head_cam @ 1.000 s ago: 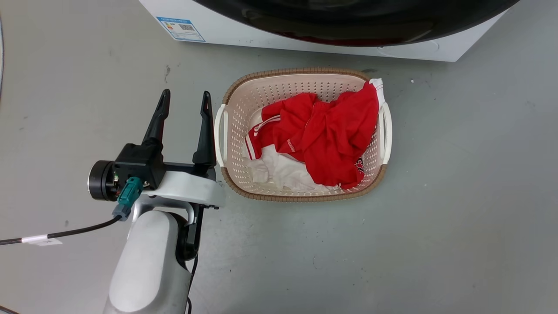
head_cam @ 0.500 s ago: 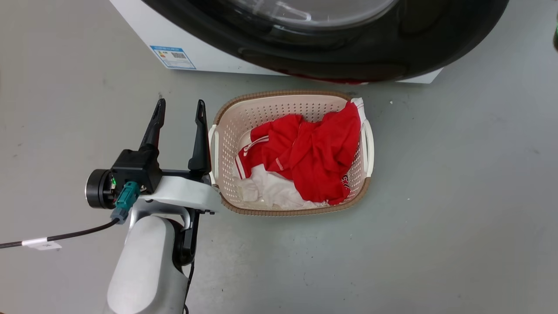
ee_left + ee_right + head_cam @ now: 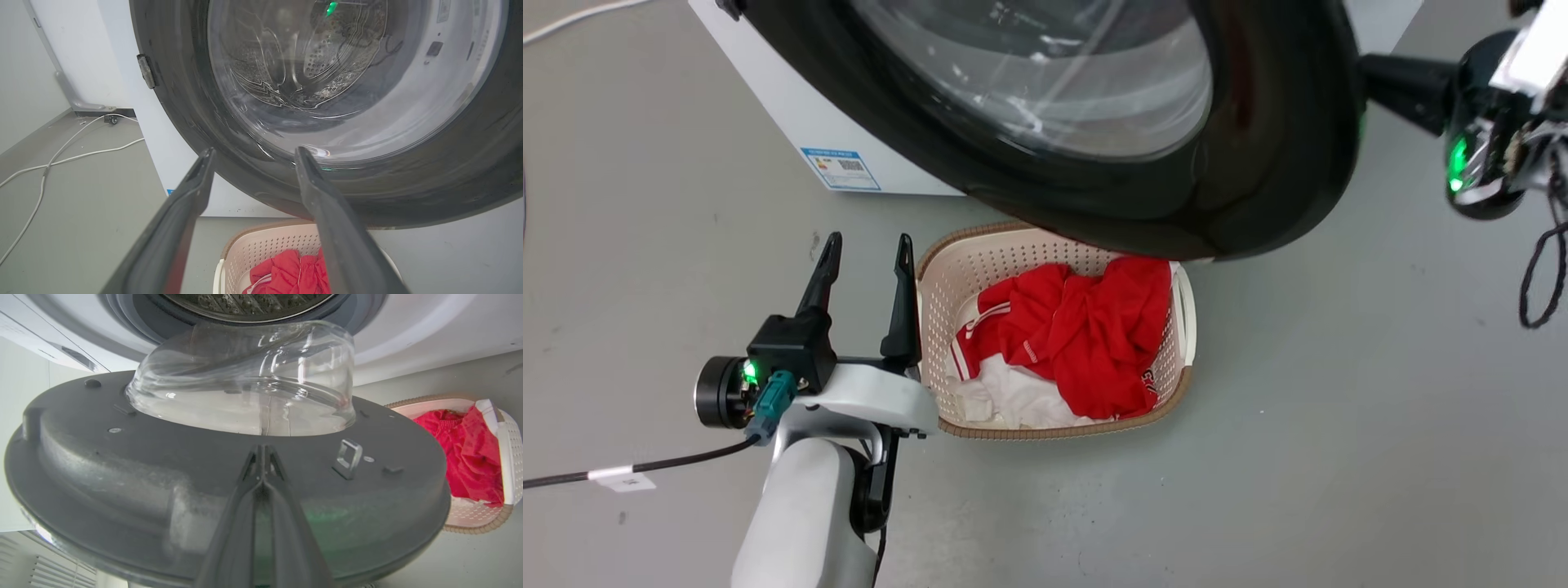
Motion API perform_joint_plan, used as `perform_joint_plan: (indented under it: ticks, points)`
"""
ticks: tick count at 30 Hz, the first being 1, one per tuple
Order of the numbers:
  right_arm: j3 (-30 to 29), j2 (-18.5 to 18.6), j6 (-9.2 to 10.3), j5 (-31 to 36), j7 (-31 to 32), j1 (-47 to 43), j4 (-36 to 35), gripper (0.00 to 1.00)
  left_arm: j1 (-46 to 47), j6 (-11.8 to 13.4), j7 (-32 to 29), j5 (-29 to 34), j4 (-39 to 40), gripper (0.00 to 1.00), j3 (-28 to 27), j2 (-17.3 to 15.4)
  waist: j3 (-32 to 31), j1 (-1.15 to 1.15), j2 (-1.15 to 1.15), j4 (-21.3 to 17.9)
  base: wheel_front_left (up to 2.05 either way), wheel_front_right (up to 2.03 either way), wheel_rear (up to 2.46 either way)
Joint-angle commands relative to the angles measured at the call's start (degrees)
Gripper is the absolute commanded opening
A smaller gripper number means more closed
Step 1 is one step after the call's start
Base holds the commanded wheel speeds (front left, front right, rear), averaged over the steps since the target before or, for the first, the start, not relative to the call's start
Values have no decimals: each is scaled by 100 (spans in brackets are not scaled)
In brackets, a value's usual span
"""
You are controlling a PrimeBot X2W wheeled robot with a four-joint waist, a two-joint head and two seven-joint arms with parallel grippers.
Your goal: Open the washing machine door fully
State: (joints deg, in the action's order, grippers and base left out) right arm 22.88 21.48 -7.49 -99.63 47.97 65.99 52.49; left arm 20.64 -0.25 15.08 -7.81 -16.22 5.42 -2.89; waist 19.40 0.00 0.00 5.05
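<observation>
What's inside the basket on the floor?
The basket holds a crumpled red garment lying over white cloth. Anything beneath them is covered, and the door hides its far end.

door (image 3: 1282, 147): glossy black | machine (image 3: 768, 106): white, blue label (image 3: 840, 169) | basket (image 3: 980, 261): beige, perforated | clothes (image 3: 1086, 343): red, white | my left gripper (image 3: 868, 239): black

One door (image 3: 1258, 163), one basket (image 3: 954, 273)

door (image 3: 1258, 163) apparently above basket (image 3: 1045, 430), clothes (image 3: 1086, 343) in basket
</observation>
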Motion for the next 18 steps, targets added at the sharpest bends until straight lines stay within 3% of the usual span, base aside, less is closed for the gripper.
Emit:
perform_joint_plan:
  ticks: [1, 18]
  points:
    - [53, -115, 0, -28, 48, -123, -72, 0, -88, 28, 13, 8, -15, 100, 6, 2, -83, 0, 0, -40, 0, 0, 0]
    - [348, -676, 1, -221, -41, -1608, -1241, 0, -450, 47, 13, -32, -201, 100, -64, 2, -718, 0, 0, -201, 0, 0, 0]
